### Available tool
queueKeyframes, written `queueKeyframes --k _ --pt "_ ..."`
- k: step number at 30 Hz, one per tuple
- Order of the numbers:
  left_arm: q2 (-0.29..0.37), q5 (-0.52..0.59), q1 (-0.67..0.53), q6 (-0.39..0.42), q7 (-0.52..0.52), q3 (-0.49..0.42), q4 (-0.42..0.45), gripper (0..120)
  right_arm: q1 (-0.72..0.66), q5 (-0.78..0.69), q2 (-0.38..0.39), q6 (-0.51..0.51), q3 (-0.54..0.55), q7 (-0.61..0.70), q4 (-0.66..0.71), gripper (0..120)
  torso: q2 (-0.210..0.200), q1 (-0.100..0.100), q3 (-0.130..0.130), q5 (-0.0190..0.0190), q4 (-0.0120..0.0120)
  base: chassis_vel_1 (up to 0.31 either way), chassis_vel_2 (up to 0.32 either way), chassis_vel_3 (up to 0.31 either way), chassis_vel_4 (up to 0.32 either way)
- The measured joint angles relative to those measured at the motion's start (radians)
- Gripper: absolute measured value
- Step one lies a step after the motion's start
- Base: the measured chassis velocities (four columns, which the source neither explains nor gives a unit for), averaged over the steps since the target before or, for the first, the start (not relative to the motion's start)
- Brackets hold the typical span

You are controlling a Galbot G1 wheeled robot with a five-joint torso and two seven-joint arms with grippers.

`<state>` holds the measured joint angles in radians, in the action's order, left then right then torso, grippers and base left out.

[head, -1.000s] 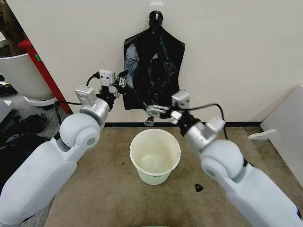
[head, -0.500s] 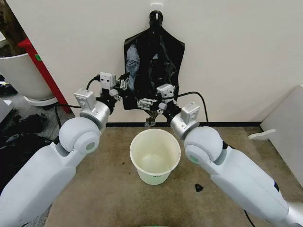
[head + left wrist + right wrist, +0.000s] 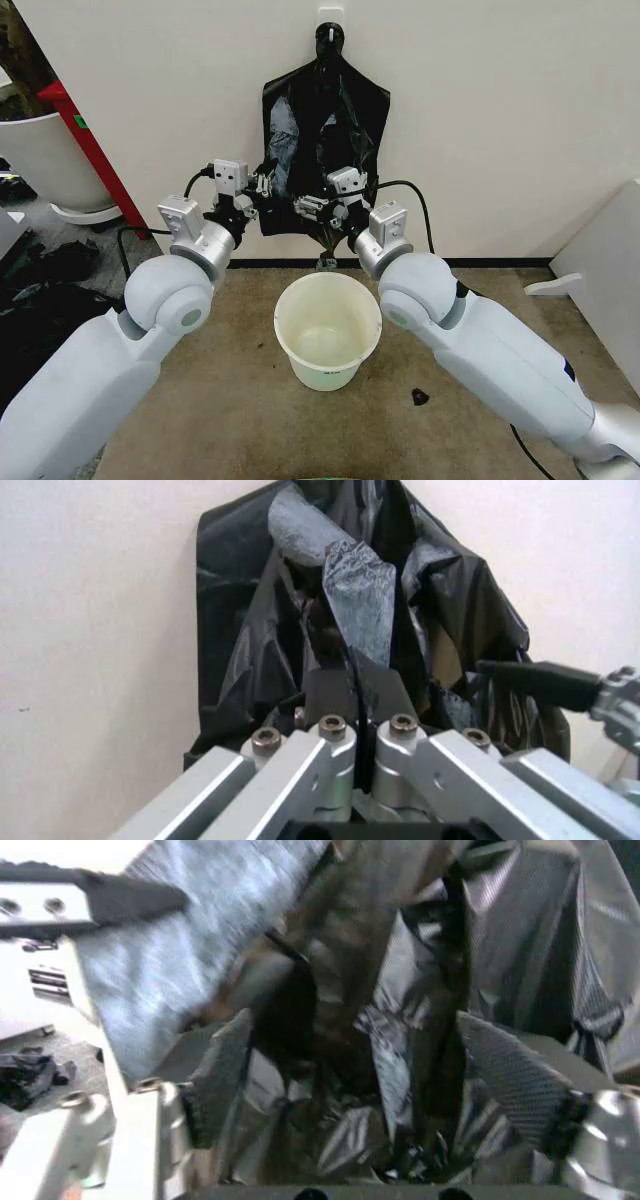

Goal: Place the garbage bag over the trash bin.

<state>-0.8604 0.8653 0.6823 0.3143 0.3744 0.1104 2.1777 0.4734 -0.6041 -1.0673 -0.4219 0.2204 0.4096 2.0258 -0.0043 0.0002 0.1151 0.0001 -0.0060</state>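
- The garbage bag (image 3: 325, 150) hangs flat against the wall from a hook (image 3: 329, 30), above and behind the trash bin (image 3: 328, 330).
- The left hand (image 3: 266, 185) is at the bag's lower left edge; in the left wrist view (image 3: 357, 697) its two fingers are pressed together with a thin fold of black plastic between them, so it is clenched on the bag.
- The right hand (image 3: 308, 207) is at the bag's lower middle, just beside the left one; in the right wrist view (image 3: 380, 1087) its ribbed fingers (image 3: 515, 1080) stand spread apart with crumpled plastic lying between them, not pinched.
- The bag's lower edge is partly covered by both hands in the head view, and its mouth cannot be made out.
- The trash bin stands upright on the brown floor (image 3: 200, 400) below the hands, apart from the bag, its inside bare.
- A small black scrap (image 3: 418, 398) lies on the floor near the bin.
- A larger white tub (image 3: 45, 160) is cut off at the head view's left edge.
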Motion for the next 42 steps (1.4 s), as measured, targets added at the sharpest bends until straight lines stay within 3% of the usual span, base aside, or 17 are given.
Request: queueKeyframes --k 4,9,12,21,32,42 --pt "0.000 0.000 0.000 0.000 0.000 0.000 0.001 0 0.005 0.006 0.000 0.002 -0.007 -0.001 -0.011 66 0.000 0.000 0.000 0.0001 0.0000 0.000 0.000 0.000 0.000" --pt "-0.003 0.000 0.000 0.000 -0.001 0.000 0.003 0 0.012 0.012 0.002 0.008 -0.013 -0.003 -0.022 41 0.000 0.000 0.000 0.0000 0.0000 0.000 0.000 0.000 0.000" --pt "-0.004 0.000 -0.001 -0.001 -0.001 0.000 0.003 0 0.017 0.013 0.003 0.010 -0.016 -0.003 -0.026 36 0.000 0.000 0.000 0.0000 0.0000 0.000 0.000 0.000 0.000" --pt "-0.002 0.000 0.002 -0.006 -0.002 0.004 0.013 0 0.045 0.021 0.004 0.027 -0.039 -0.004 -0.043 1 0.000 0.000 0.000 0.0000 0.0000 0.000 0.000 0.000 0.000" --pt "0.014 0.000 0.031 -0.016 0.003 0.018 0.022 0 0.102 0.008 0.010 0.045 -0.105 0.002 -0.019 0 0.000 0.000 0.000 0.0000 0.0000 0.000 0.000 0.000 0.000" --pt "0.022 -0.034 0.187 -0.026 -0.002 0.061 0.057 0 0.258 -0.034 0.045 0.072 -0.204 0.000 0.060 0 0.000 0.000 0.000 0.0000 0.0001 0.000 0.000 0.000 0.000"
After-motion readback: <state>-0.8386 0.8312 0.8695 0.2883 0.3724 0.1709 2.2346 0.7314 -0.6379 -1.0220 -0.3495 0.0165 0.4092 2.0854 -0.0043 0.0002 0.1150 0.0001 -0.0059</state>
